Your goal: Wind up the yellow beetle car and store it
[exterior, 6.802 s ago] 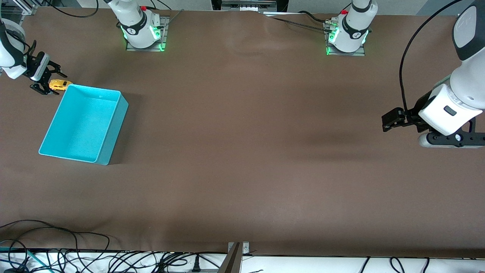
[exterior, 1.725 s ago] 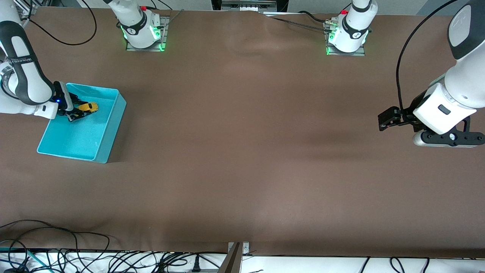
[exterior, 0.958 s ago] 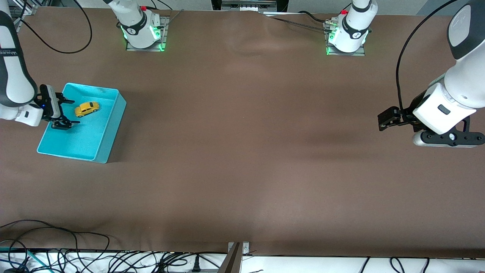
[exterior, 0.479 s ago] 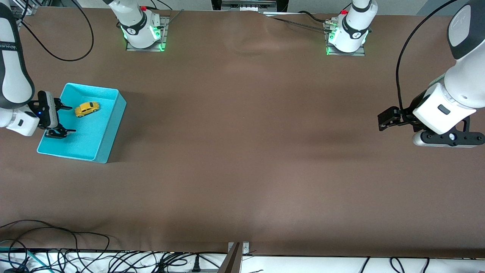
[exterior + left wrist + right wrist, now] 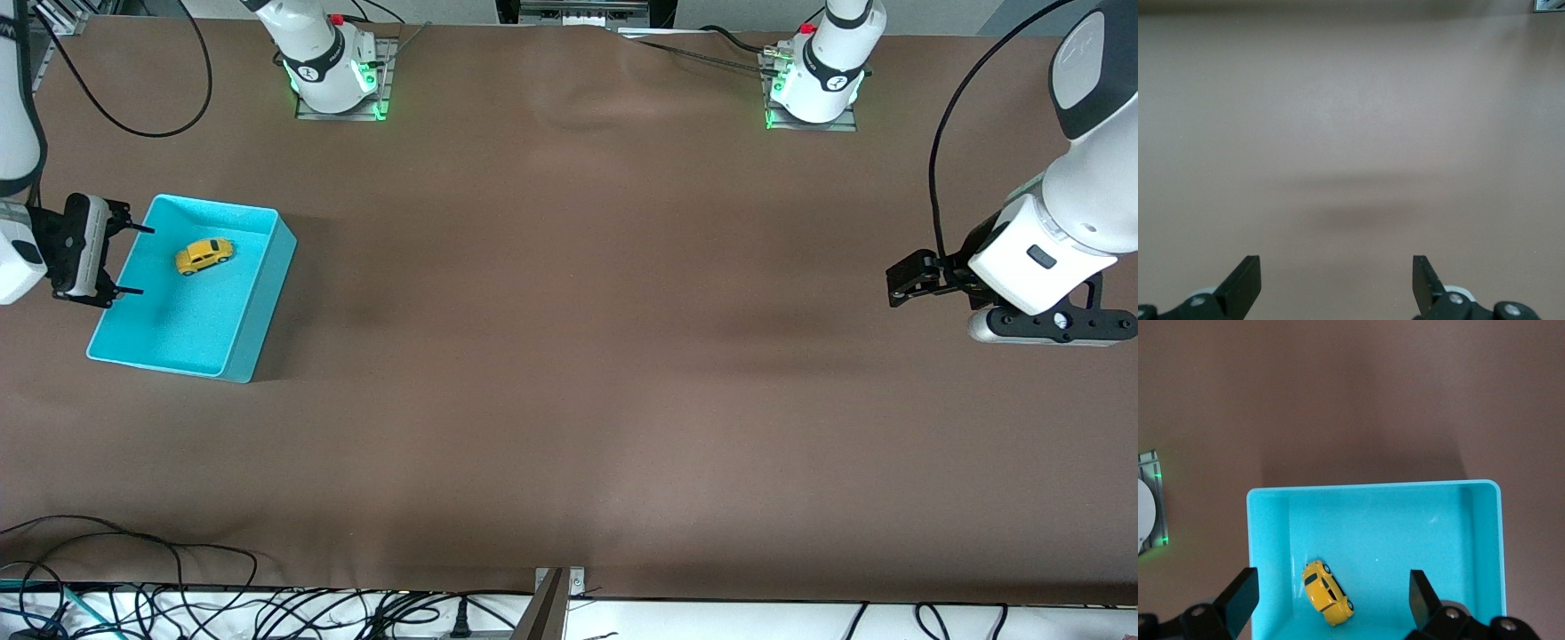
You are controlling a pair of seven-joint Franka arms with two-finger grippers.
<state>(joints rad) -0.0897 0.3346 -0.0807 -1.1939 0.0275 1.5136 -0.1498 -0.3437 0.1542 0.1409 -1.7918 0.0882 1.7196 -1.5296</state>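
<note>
Front: yellow beetle car (image 5: 204, 256) sits free in the cyan bin (image 5: 258, 307), toward its 12 o'clock wall. Right gripper (image 5: 127, 260), fingers spread and empty, hangs over the bin's rim at the right arm's end.

Left wrist: left gripper (image 5: 1337, 285) spread over bare table (image 5: 1351, 100), waiting.

Right wrist: car (image 5: 1328, 593) lies between the fingers at 6 o'clock. Risk: a wound spring could drive it into the wall; a low retreat could clip the rim.

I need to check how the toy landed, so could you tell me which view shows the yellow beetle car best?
The right wrist view: the yellow beetle car appears largest there, on its wheels on the floor of the cyan bin. The front view shows it small in the same bin; the left wrist view shows only bare table.
</note>
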